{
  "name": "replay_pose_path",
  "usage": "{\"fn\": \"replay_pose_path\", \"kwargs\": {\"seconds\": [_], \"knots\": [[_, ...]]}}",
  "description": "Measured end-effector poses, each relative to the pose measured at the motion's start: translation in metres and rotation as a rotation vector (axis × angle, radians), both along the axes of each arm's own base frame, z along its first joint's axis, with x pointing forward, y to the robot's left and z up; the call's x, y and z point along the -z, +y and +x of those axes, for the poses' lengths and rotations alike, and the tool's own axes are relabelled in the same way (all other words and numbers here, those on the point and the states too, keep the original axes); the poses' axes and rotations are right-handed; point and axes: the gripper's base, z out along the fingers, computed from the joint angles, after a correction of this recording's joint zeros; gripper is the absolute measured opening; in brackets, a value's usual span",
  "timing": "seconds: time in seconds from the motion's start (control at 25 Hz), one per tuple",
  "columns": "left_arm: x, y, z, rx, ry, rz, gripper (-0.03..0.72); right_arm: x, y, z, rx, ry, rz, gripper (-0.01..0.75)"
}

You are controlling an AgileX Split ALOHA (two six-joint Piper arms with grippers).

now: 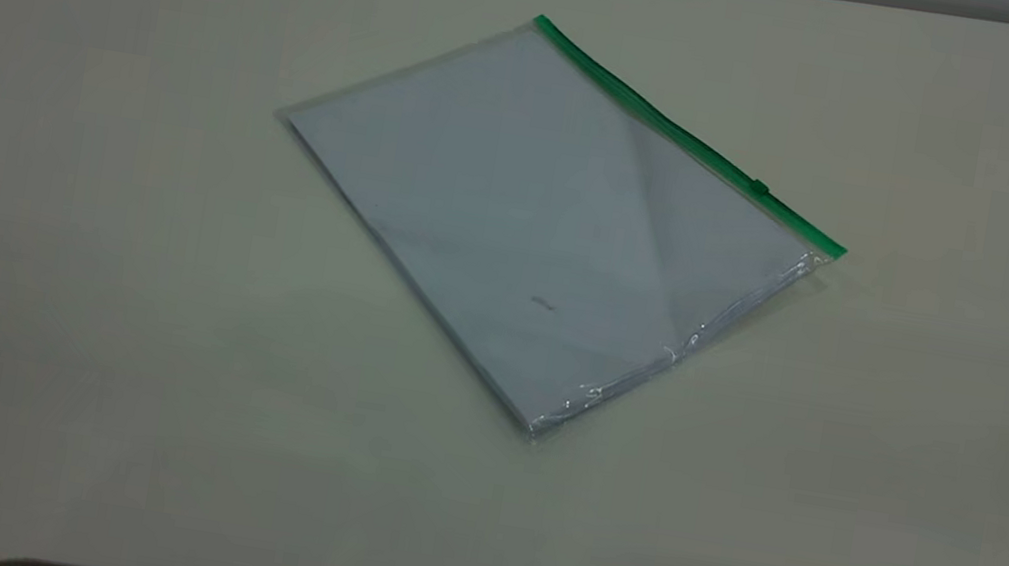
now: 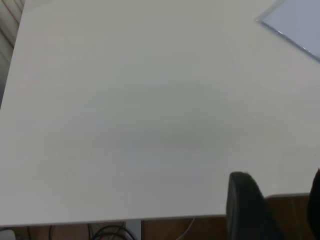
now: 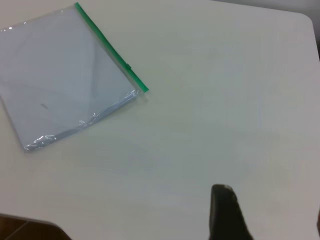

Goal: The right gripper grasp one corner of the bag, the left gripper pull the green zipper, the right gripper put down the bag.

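Note:
The clear bag point(image 1: 534, 227) with white paper inside lies flat on the table, turned at an angle. The green zipper point(image 1: 681, 129) runs along its far right edge, with the slider tab point(image 1: 759, 188) near the right end. Neither gripper shows in the exterior view. In the right wrist view the bag point(image 3: 65, 75), the zipper point(image 3: 110, 47) and the slider point(image 3: 128, 66) lie well ahead of my right gripper point(image 3: 270, 210), which is open and empty above bare table. My left gripper point(image 2: 277, 200) is open and empty at the table's edge; only one bag corner point(image 2: 295, 20) shows there.
The white table point(image 1: 147, 368) surrounds the bag on all sides. The left wrist view shows the table edge point(image 2: 150, 219) with cables and floor point(image 2: 100, 232) below. A rounded table corner point(image 3: 302, 17) shows in the right wrist view.

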Motion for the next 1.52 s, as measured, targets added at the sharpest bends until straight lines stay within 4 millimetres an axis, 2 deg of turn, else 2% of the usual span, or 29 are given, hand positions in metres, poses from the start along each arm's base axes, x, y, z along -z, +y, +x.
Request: {"fn": "replay_pose_path", "kwargs": {"seconds": [0.56,0.88,1.0,1.12,1.28,1.4,1.52], "knots": [[0.000,0.000,0.000,0.000,0.000,0.000,0.356,0.000,0.000,0.000,0.002,0.000,0.002,0.465],[0.000,0.000,0.000,0.000,-0.002,0.000,0.356,-0.001,0.006,-0.001,-0.034,0.001,0.063,0.460],[-0.013,-0.001,0.008,-0.003,-0.036,-0.013,0.356,-0.003,0.008,0.008,-0.048,0.036,0.090,0.447],[-0.035,-0.002,0.034,0.004,-0.035,-0.031,0.356,-0.011,0.011,0.036,-0.075,0.076,0.083,0.440],[-0.061,-0.004,0.084,0.011,0.021,-0.052,0.356,-0.009,0.013,0.087,-0.093,0.181,0.075,0.440],[-0.070,-0.004,0.124,0.016,0.057,-0.048,0.367,0.002,0.017,0.126,-0.124,0.251,0.093,0.462],[-0.068,-0.005,0.164,0.039,0.107,-0.023,0.419,0.019,0.023,0.162,-0.163,0.293,0.143,0.492]]}}
